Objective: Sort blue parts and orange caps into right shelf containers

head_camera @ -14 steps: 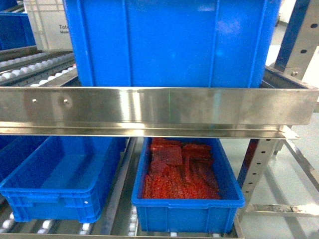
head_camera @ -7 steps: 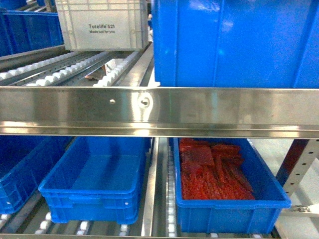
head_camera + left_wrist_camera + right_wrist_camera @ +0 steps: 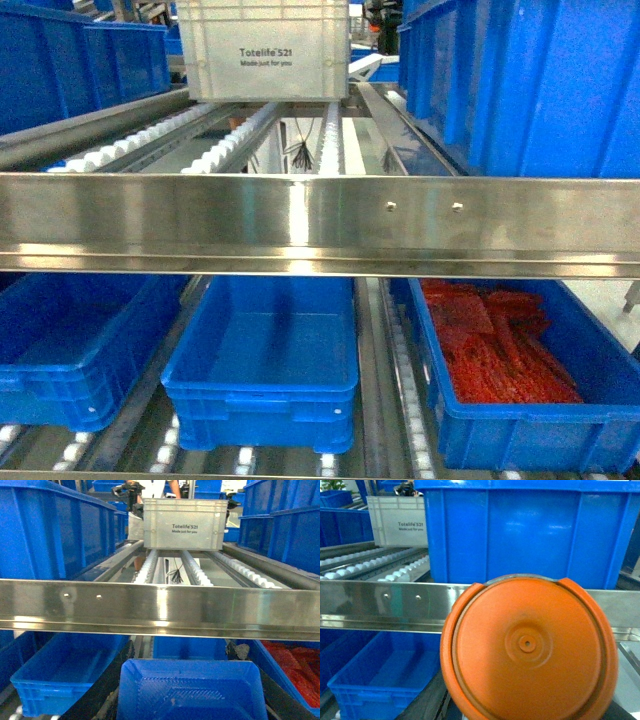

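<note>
Since the head cam has swung left over the last sec, the big upper blue crate [image 3: 520, 80] that filled the middle now sits at the right edge. A white tote [image 3: 265, 50] and bare rollers have shifted toward the middle behind the steel shelf rail [image 3: 320, 225]. Reads as the base or head repositioning along the rack, not a placing move. Nothing has gone into a bin yet, so the sort is at the carry/approach stage.

The left pincer [image 3: 190, 697] looks clamped on a blue part [image 3: 190, 682], a tray-like piece w/ a textured floor, set between two dark fingers. Ahead of and below that pincer is an empty lower crate [image 3: 65, 680]. The right pincer [image 3: 525, 707] seems closed on an orange cap [image 3: 527, 647], which hangs right in front of its cam. Beyond that pincer stands a blue crate above the rail.

The crate of orange-red pieces [image 3: 500, 345] is down on the lower right, behind the orange cap.

Hidden or unclear:
- Neither arm shows in the head view.
- The cap blocks most of the right wrist view, incl. the fingertips, so that grip is a guess.
- The blue part's near edge is cut off.
- The orange-red heap is too blurred to pick out single pieces.
</note>
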`<state>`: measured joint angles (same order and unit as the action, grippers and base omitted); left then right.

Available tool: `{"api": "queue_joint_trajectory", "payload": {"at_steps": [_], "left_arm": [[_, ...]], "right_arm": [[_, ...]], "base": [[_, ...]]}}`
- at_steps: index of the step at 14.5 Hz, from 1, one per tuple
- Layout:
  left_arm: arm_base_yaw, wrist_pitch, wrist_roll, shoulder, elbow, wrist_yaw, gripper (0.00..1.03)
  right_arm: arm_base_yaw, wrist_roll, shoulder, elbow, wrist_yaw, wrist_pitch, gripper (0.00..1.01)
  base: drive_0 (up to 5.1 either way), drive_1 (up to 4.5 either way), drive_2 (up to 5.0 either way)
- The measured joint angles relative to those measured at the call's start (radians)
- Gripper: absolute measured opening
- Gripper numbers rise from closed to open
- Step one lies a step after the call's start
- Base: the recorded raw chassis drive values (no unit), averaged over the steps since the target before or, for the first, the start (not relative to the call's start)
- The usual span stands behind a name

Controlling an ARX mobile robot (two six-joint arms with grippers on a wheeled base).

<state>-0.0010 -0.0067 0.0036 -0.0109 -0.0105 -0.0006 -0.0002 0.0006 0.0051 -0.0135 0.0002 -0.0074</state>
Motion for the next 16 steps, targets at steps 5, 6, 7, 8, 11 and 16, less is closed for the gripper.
{"api": "queue_joint_trajectory", "payload": {"at_steps": [5, 6, 7, 8, 11, 16], "left_arm": [[0.000, 0.000, 0.000, 0.000, 0.000, 0.001, 0.43], [0.000, 0.000, 0.000, 0.000, 0.000, 0.000, 0.43], [0.000, -0.001, 0.000, 0.000, 0.000, -0.002, 0.43], [0.000, 0.002, 0.000, 0.000, 0.000, 0.000, 0.43], [0.000, 0.004, 0.000, 0.000, 0.000, 0.000, 0.43], [0.000, 0.000, 0.000, 0.000, 0.000, 0.000, 0.43]], "right_arm": [[0.000, 0.000, 0.000, 0.000, 0.000, 0.000, 0.41], [0.000, 0.000, 0.000, 0.000, 0.000, 0.001, 0.41], [0.000, 0.000, 0.000, 0.000, 0.000, 0.002, 0.41], [0.000, 0.000, 0.000, 0.000, 0.001, 0.000, 0.41], [0.000, 0.000, 0.000, 0.000, 0.000, 0.005, 0.41], [0.000, 0.000, 0.000, 0.000, 0.000, 0.001, 0.41]], "base": [[-5.0, 2.41, 2.4], [-5.1, 2.39, 2.4], [-5.1, 2.39, 2.4], [-5.1, 2.39, 2.4], [-5.1, 2.39, 2.4], [-5.0, 2.49, 2.5]]}}
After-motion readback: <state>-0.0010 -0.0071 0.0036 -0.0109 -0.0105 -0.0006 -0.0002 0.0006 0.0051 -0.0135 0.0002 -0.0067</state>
